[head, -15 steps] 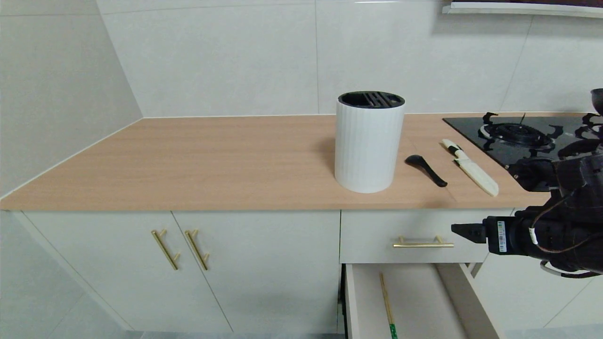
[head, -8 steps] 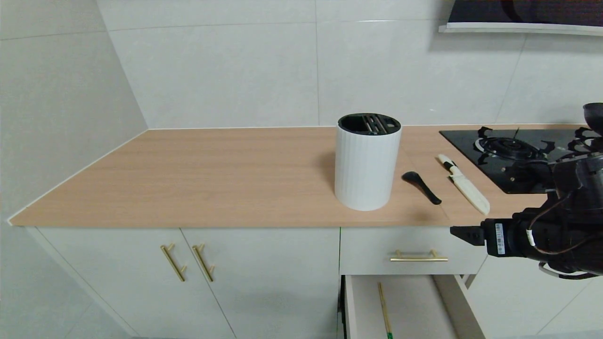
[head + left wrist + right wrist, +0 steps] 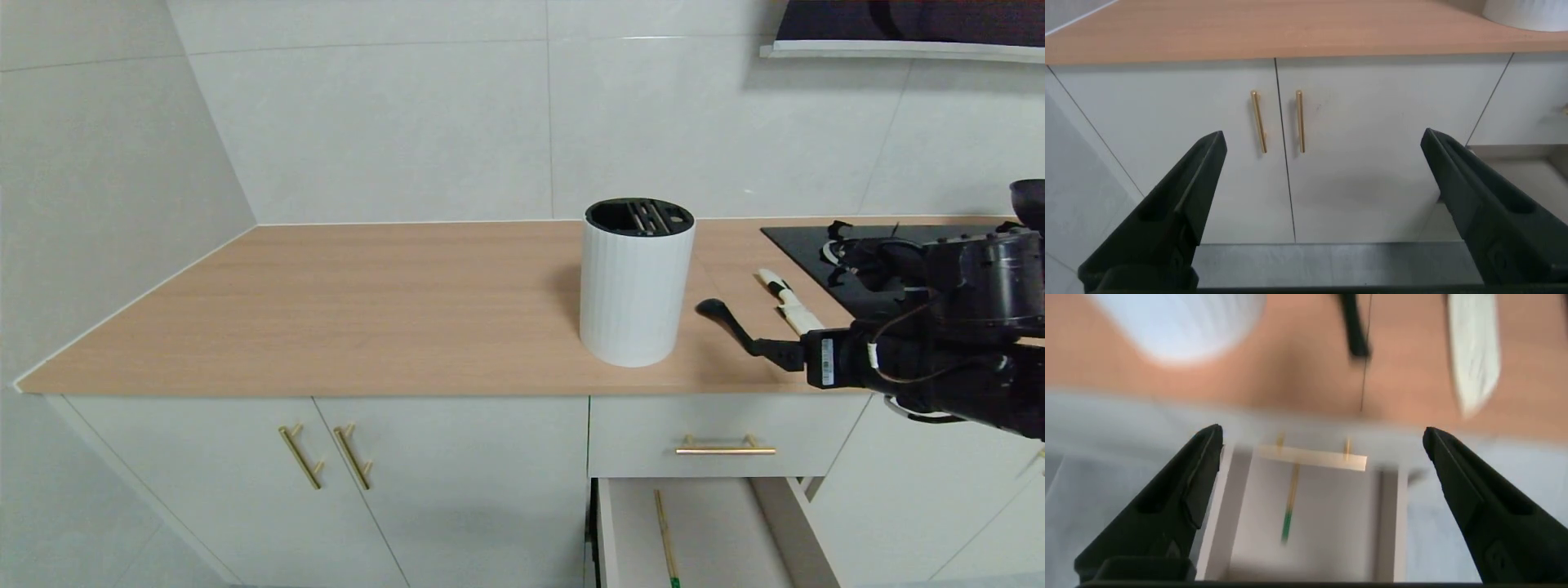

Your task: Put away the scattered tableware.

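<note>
Right pincer (image 3: 771, 349) spread wide at the front edge of my table (image 3: 367, 310), black spoon (image 3: 729, 320) just ahead of its tips, knife (image 3: 788, 300) beside that, my forearm level, pointing leftward.

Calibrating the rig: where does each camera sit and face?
Head view: on the head, facing forward-down at countertop and white knife holder; right gripper shows.
Left wrist view: faces cabinet doors between the open left gripper.
Right wrist view: looks down past its fingers into the open drawer.
Head and right wrist share: black spoon, knife, drawer.
</note>
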Controlling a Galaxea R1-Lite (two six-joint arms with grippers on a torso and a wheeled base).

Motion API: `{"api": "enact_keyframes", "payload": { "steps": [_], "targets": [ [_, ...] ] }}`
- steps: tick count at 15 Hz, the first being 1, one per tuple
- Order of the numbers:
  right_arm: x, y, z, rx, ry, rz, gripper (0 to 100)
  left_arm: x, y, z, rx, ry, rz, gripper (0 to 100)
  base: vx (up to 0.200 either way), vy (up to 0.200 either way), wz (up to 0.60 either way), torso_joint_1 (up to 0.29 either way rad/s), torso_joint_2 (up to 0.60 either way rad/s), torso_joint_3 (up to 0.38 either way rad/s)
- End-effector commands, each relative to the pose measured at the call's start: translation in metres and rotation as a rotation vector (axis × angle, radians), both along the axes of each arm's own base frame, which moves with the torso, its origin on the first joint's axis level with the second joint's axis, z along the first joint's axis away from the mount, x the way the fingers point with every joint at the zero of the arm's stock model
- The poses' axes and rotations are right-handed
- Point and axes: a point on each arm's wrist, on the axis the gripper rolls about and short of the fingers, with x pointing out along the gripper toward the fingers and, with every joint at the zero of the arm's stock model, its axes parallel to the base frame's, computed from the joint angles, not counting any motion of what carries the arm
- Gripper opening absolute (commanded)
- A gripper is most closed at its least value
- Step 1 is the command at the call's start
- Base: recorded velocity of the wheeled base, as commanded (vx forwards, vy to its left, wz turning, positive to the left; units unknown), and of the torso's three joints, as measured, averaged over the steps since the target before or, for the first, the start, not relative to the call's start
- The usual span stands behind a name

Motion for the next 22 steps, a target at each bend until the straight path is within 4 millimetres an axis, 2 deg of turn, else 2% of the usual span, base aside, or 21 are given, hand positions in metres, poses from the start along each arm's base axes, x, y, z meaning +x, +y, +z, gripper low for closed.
{"api": "enact_keyframes", "payload": {
  "steps": [1, 4, 8, 12, 14, 22],
  "targets": [
    [0.051, 0.006, -0.023, -0.034, 0.025, 0.006, 100, 0.000, 0.000, 0.000, -0.001, 0.001, 0.000, 100, 0.000, 0.000, 0.00, 0.000, 0.00, 0.000],
    [0.096, 0.006, -0.036, -0.027, 0.030, 0.007, 100, 0.000, 0.000, 0.000, -0.001, 0.001, 0.000, 100, 0.000, 0.000, 0.00, 0.000, 0.00, 0.000],
    [0.120, -0.007, -0.045, -0.017, 0.038, 0.060, 100, 0.000, 0.000, 0.000, 0.001, 0.001, 0.000, 100, 0.000, 0.000, 0.00, 0.000, 0.00, 0.000],
    [0.131, -0.025, -0.060, -0.055, 0.057, 0.088, 100, 0.000, 0.000, 0.000, -0.001, 0.001, 0.000, 100, 0.000, 0.000, 0.00, 0.000, 0.00, 0.000],
    [0.139, -0.025, -0.070, -0.059, 0.073, 0.098, 100, 0.000, 0.000, 0.000, -0.001, 0.001, 0.000, 100, 0.000, 0.000, 0.00, 0.000, 0.00, 0.000],
    [0.147, -0.024, -0.078, -0.079, 0.040, 0.099, 100, 0.000, 0.000, 0.000, 0.001, 0.001, 0.000, 100, 0.000, 0.000, 0.00, 0.000, 0.00, 0.000]
  ]
}}
